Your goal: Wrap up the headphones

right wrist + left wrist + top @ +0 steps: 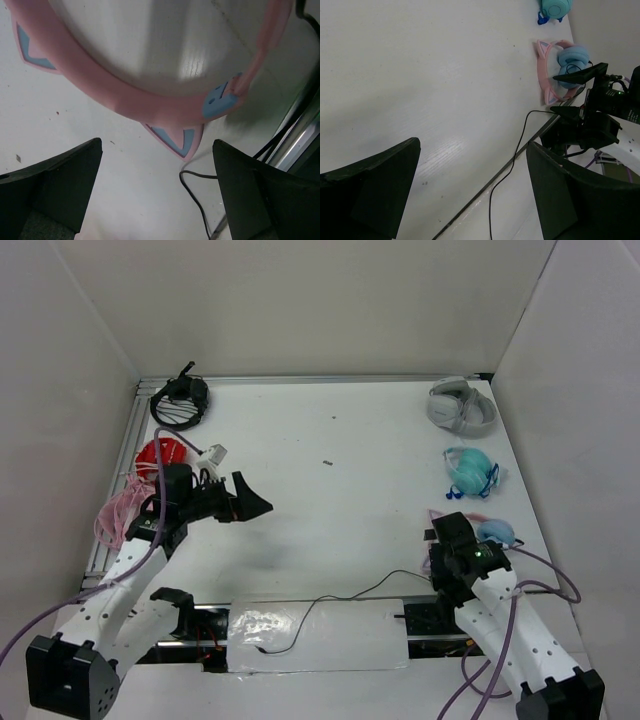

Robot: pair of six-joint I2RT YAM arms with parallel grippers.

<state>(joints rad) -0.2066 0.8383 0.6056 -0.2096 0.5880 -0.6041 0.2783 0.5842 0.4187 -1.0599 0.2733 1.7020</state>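
Observation:
The headphones [496,532] lie at the right side of the table, with a pink cat-eared headband [130,106] and light blue ear cups [572,56]. Their thin black cable [345,596] trails left along the near edge onto a white sheet [340,640]. My right gripper [445,538] hovers just over the headband, open, one cat ear [177,141] lying between its fingers and untouched. The cable [192,192] curls below that ear. My left gripper [258,502] is held in the air at the left and points right, open and empty, with the cable [512,162] far below it.
Black headphones [180,400], red ones [160,455] and pink ones [115,515] lie along the left edge. Grey-white headphones [460,405] and turquoise ones [470,470] lie at the back right. White walls enclose the table on three sides.

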